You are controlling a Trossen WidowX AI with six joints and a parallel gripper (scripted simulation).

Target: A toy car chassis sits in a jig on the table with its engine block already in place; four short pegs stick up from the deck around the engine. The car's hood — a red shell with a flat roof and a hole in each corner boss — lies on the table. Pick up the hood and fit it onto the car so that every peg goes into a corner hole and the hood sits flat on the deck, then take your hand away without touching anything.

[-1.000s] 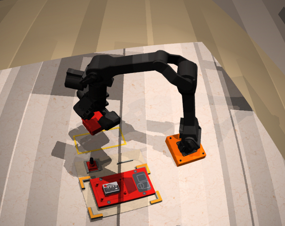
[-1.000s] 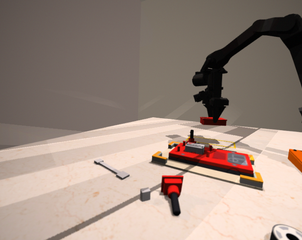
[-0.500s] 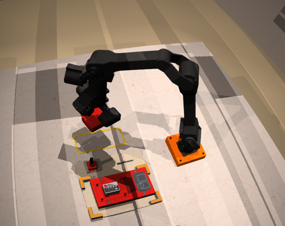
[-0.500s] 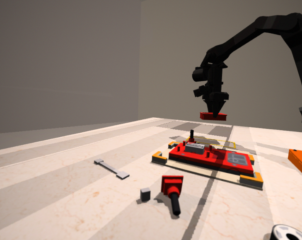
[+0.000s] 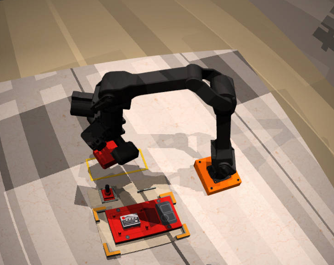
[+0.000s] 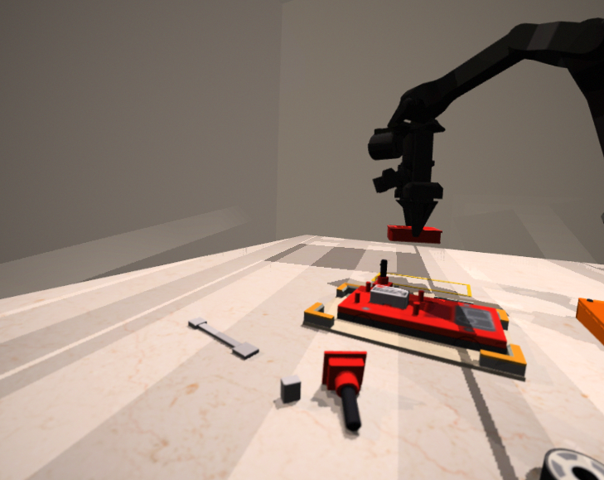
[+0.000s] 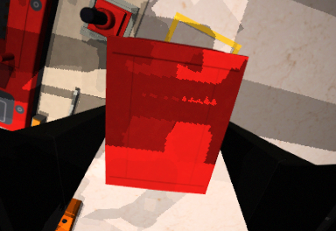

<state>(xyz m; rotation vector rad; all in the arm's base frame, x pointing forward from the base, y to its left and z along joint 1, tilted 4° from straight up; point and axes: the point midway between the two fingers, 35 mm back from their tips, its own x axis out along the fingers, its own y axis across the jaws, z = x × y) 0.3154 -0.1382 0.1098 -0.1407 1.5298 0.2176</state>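
The red hood point(image 5: 105, 158) point(image 6: 399, 233) point(image 7: 162, 106) is in the air, roof up and roughly level, behind the car. My gripper point(image 5: 109, 154) point(image 6: 417, 230) point(image 7: 165, 118) is shut on it, one black finger at each long side. The red chassis point(image 5: 137, 232) point(image 6: 435, 321) point(image 7: 23, 66) sits in the jig point(image 5: 183, 231) point(image 6: 503, 361) with orange corner brackets. The grey engine block point(image 5: 129, 220) point(image 6: 388, 296) is on its deck, with a peg point(image 5: 146, 227) point(image 6: 416, 308) and the other pegs around it. The underside of the hood and its holes are hidden.
A yellow outline point(image 5: 107, 176) point(image 7: 207, 31) lies below the hood. A red part with a black stem point(image 5: 107, 196) point(image 7: 109, 16) stands behind the chassis. Another such part point(image 6: 345, 370), a grey cube point(image 6: 290, 390) and a grey bar point(image 6: 216, 334) lie in front.
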